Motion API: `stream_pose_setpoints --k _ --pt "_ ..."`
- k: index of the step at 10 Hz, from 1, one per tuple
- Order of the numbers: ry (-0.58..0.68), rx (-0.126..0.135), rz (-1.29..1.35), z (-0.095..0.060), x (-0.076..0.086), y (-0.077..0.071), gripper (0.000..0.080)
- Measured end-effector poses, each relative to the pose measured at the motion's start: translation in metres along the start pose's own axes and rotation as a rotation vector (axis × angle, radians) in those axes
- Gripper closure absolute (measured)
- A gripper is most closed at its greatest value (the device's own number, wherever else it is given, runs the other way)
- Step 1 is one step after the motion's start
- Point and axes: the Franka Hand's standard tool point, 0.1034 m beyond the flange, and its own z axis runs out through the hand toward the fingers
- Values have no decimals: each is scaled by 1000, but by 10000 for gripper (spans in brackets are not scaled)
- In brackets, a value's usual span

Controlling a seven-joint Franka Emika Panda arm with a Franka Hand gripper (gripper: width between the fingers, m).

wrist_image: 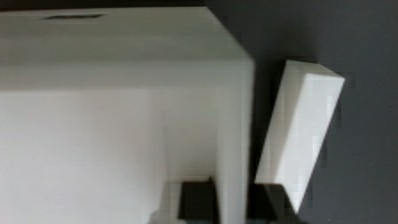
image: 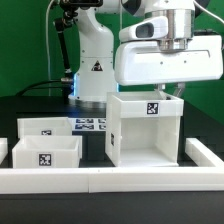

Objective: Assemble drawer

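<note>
The tall white case [image: 145, 130] stands right of centre in the exterior view, its open front and square tag facing the camera. My gripper [image: 172, 94] is down at its top edge on the exterior view's right. In the wrist view my gripper [wrist_image: 231, 192] has one dark finger [wrist_image: 194, 200] on each side of the case's thin side wall [wrist_image: 233, 120], closed against it. Two small open-topped trays stand on the exterior view's left, one at the back [image: 47, 127] and one in front [image: 44, 155], each with a tag.
A long low white border rail [image: 110, 181] runs along the front and up the exterior view's right side [image: 205, 155]; it also shows in the wrist view [wrist_image: 299, 130] beside the case. The marker board [image: 90, 125] lies behind the trays. The arm's base [image: 93, 65] stands at the back.
</note>
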Motion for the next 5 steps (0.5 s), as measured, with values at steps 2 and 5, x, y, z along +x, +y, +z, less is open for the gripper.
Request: stream_pose_setpoints --k 2,5 --pt "0 0 0 0 0 0 762" --pt "10 2 -1 0 8 -1 762"
